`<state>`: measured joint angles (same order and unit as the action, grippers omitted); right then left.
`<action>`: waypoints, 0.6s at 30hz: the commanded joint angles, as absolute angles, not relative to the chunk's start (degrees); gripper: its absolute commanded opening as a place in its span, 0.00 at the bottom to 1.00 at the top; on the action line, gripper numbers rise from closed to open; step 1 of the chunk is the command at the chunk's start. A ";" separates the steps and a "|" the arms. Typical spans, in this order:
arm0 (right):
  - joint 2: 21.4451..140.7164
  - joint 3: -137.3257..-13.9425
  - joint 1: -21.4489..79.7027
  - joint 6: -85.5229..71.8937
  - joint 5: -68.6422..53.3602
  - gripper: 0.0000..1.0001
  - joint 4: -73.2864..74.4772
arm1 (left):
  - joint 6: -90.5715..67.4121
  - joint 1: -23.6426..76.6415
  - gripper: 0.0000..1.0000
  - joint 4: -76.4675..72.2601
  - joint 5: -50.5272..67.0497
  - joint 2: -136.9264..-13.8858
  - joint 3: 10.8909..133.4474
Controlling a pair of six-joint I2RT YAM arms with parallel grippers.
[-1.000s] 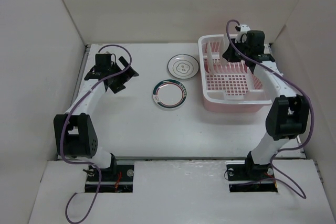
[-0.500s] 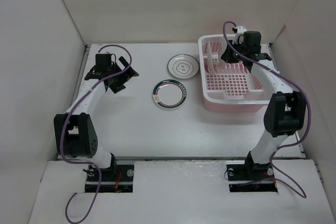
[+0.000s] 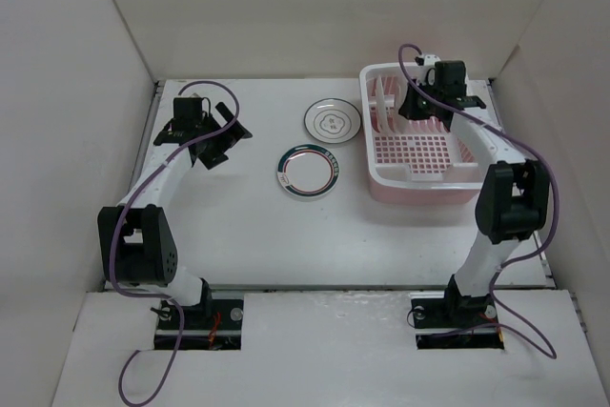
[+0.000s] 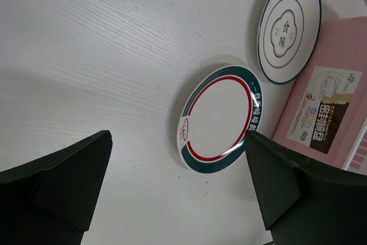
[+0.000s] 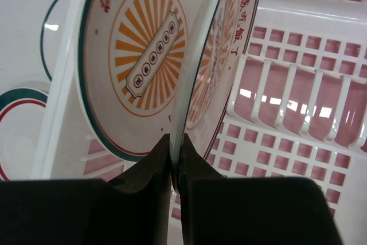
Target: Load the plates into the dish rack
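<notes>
Right gripper (image 5: 175, 142) is clamped on the rim of a small round white plate with an orange sunburst centre (image 5: 223, 67), upright just beside its sunburst twin (image 5: 137, 55) inside the pale pink plastic dish rack (image 5: 298, 113). Let go between prongs badly, it could tip onto the twin or fall flat. That pinch shows only at the wrist. The top view adds the left gripper (image 3: 225, 145), wide open and empty over the white bench (image 3: 238, 226), with 2 plates lying flat: the green-banded white plate (image 3: 306, 171), then the grey-flowered white plate (image 3: 332, 121).

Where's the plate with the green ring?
Top view: the green-ringed plate lies flat on the table, left of the dish rack, just nearer than the flower plate.
</notes>
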<state>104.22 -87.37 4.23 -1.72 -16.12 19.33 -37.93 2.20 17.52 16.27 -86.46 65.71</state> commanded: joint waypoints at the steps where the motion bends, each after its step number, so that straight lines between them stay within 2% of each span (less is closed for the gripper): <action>1: 104.15 -91.05 4.48 -0.70 -12.75 0.13 18.46 | -36.91 2.20 1.00 16.00 16.08 -86.22 67.15; 3: 104.68 -91.05 4.48 -0.70 -12.74 0.17 18.46 | -36.91 2.20 1.00 16.00 16.08 -86.22 67.15; 9: 104.68 -91.05 5.01 -0.18 -12.13 0.49 18.98 | -36.39 2.20 1.00 16.00 16.08 -86.75 66.62; 10: 104.68 -91.05 5.01 -0.18 -12.13 0.56 19.51 | -36.39 2.20 1.00 16.00 16.08 -86.75 66.62; 11: 103.89 -91.58 5.01 -0.18 -12.13 0.67 19.51 | -36.39 2.20 1.00 16.00 16.08 -86.75 66.62; 13: 102.40 -92.10 5.01 -0.18 -12.13 0.77 19.51 | -36.39 2.20 1.00 15.39 16.08 -87.28 66.62; 16: 99.50 -93.51 5.01 -0.79 -11.08 1.00 20.82 | -36.39 2.20 1.00 14.85 17.40 -87.80 66.09; 18: 97.83 -94.21 4.49 -1.40 -9.76 1.00 21.53 | -36.39 2.20 1.00 13.02 17.93 -88.51 65.57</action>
